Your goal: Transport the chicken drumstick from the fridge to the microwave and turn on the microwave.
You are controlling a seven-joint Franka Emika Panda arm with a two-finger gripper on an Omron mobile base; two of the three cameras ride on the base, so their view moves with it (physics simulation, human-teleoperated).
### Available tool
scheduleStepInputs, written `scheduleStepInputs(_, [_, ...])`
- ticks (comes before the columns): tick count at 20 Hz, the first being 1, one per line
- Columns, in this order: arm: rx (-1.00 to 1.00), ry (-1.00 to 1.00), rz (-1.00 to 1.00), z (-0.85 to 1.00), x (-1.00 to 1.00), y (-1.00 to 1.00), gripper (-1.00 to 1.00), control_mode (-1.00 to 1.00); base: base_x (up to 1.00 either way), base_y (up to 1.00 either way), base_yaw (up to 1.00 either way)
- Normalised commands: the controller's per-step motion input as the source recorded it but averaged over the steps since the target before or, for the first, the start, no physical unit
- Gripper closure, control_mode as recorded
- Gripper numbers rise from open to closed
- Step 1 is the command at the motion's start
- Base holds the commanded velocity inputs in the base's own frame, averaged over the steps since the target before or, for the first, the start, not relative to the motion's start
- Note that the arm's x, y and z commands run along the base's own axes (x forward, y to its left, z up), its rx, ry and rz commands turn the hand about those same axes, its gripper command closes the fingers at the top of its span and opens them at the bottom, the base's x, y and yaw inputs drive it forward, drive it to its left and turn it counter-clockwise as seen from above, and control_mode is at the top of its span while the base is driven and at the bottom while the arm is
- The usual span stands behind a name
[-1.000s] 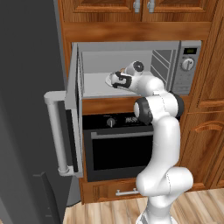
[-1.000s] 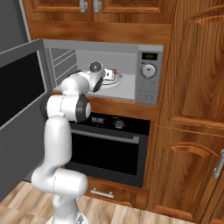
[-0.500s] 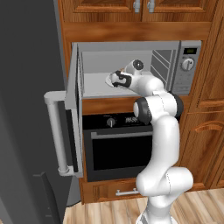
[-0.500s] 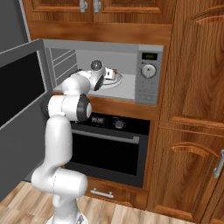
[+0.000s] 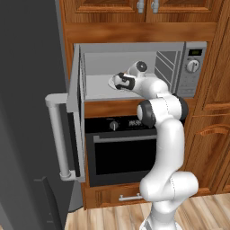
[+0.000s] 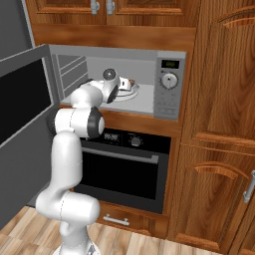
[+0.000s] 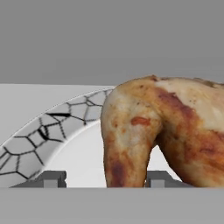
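Note:
The golden-brown chicken drumstick (image 7: pixel 166 127) lies on a white plate with a crackled rim (image 7: pixel 52 127) inside the microwave (image 5: pixel 193 85), whose door (image 5: pixel 76 90) stands wide open. My gripper (image 7: pixel 103 178) reaches into the cavity, its two fingertips (image 7: pixel 50 177) spread to either side of the drumstick's lower end, with a gap on the left side. From the base views the hand (image 5: pixel 119 81) sits over the plate (image 6: pixel 133 92) in the microwave (image 6: pixel 169 94). The dark grey fridge (image 5: pixel 27 112) fills the left.
A black oven (image 5: pixel 121 152) sits under the microwave, with wooden cabinets above and to the right (image 6: pixel 219 124). The open microwave door (image 6: pixel 25 94) juts out on the left, close to the arm.
The fingers are open on either side of the drumstick, which still rests on the plate. The arm has barely moved.

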Motion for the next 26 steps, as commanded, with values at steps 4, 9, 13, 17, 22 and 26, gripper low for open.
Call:
scheduleStepInputs(4, [-0.01,0.0,0.0,-0.05,0.0,0.0,-1.0,-1.0,0.0,0.0,0.0])
scheduleStepInputs(9, [0.0,0.0,0.0,0.0,-0.01,0.0,-1.0,-1.0,0.0,0.0,0.0])
scheduleStepInputs(13, [0.0,0.0,0.0,0.0,-0.08,0.0,-1.0,-1.0,0.0,0.0,0.0])
scheduleStepInputs(17, [0.0,-0.03,0.0,0.0,-0.21,0.0,-1.0,-1.0,0.0,0.0,0.0])
scheduleStepInputs(22, [-0.01,-0.13,0.0,0.03,-0.21,0.0,-1.0,-1.0,0.0,0.0,0.0])
scheduleStepInputs(26, [-0.02,-0.12,0.0,0.04,-0.22,0.0,-1.0,-1.0,0.0,0.0,0.0])
